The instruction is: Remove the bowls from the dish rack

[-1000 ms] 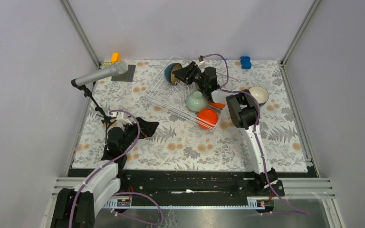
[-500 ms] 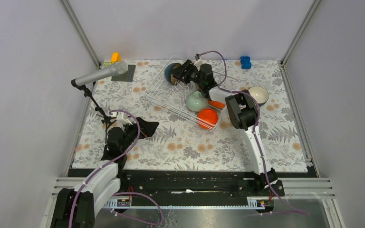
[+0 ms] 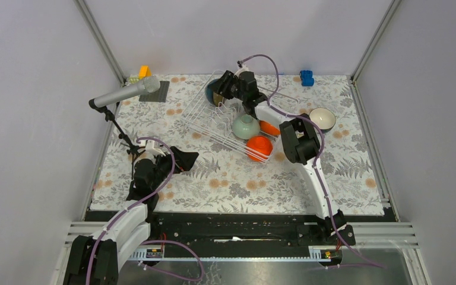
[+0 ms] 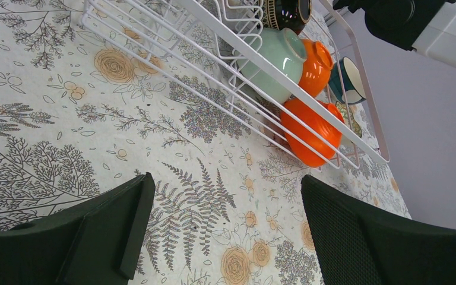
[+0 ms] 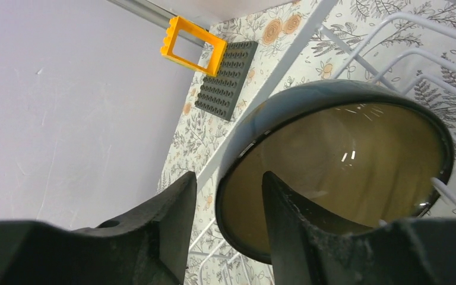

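The white wire dish rack [image 3: 211, 122] stands at the far middle of the table. It holds a mint green bowl [image 3: 245, 126], two orange bowls [image 3: 259, 146] [image 3: 268, 127] and a dark bowl [image 3: 215, 93] on edge at its far corner. My right gripper [image 3: 225, 85] is open at that bowl. In the right wrist view one finger [image 5: 303, 231] is inside the dark bowl [image 5: 344, 160] and the other outside its rim, with a gap. A teal bowl [image 3: 322, 119] sits on the table to the right of the rack. My left gripper [image 3: 185, 159] is open and empty, low over the table.
A microphone on a stand [image 3: 124, 94] rises at the left. A dark grey studded mat [image 3: 154, 91] and a yellow brick [image 3: 145, 71] lie at the far left corner, and a blue brick [image 3: 306, 78] at the far right. Grey walls close in the table.
My right gripper has moved left and farther back along the rack, onto the dark bowl's rim. The left arm has not moved.
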Robot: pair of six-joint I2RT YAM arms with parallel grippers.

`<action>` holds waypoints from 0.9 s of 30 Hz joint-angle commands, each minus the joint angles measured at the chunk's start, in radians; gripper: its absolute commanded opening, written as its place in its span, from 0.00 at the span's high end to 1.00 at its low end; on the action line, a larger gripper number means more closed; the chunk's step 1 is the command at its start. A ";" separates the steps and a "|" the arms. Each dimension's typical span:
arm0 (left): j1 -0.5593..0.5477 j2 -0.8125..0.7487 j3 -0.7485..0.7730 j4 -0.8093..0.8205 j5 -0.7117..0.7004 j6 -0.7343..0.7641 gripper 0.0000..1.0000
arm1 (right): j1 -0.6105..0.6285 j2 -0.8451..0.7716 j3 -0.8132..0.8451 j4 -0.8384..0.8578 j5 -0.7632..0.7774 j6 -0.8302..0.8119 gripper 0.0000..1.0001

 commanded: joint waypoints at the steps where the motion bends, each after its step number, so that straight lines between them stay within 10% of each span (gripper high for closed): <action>1: 0.000 -0.013 0.006 0.035 -0.005 0.013 0.01 | 0.023 0.020 0.083 -0.052 0.053 -0.063 0.53; 5: 0.000 -0.010 0.007 0.036 -0.003 0.012 0.01 | 0.032 0.038 0.163 -0.112 0.052 -0.091 0.62; 10: 0.000 -0.012 0.005 0.035 -0.003 0.012 0.01 | 0.033 -0.015 0.154 -0.137 0.049 -0.105 1.00; 27: 0.000 -0.032 0.006 0.019 -0.015 0.019 0.01 | 0.031 -0.445 -0.066 -0.073 -0.281 -0.195 1.00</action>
